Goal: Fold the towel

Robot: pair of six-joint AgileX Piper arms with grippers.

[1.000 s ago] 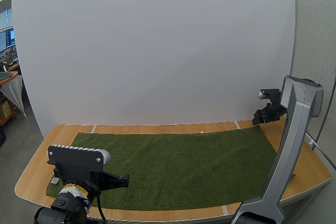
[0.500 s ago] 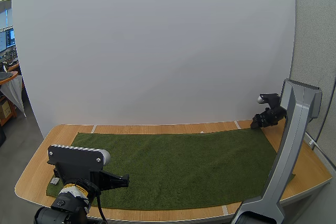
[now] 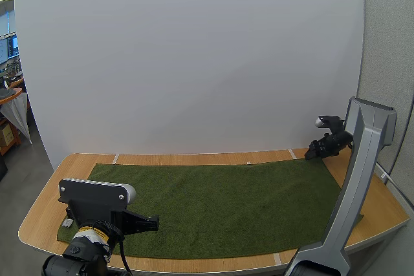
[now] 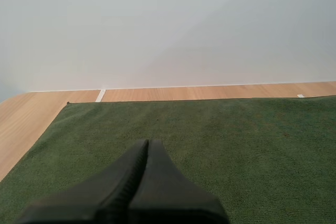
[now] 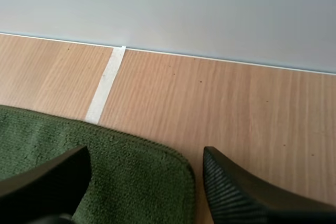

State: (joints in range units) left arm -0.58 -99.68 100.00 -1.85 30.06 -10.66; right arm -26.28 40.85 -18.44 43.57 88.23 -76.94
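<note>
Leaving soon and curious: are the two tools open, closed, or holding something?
Left tool: closed, empty, above the towel.
Right tool: open, either side of the towel's corner, not gripping.

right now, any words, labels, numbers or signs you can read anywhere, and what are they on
No text can be read anywhere.
Small pale tag at the near left corner of the green towel: too small to read.
White tape strip on the wooden table: blank, no writing.
</note>
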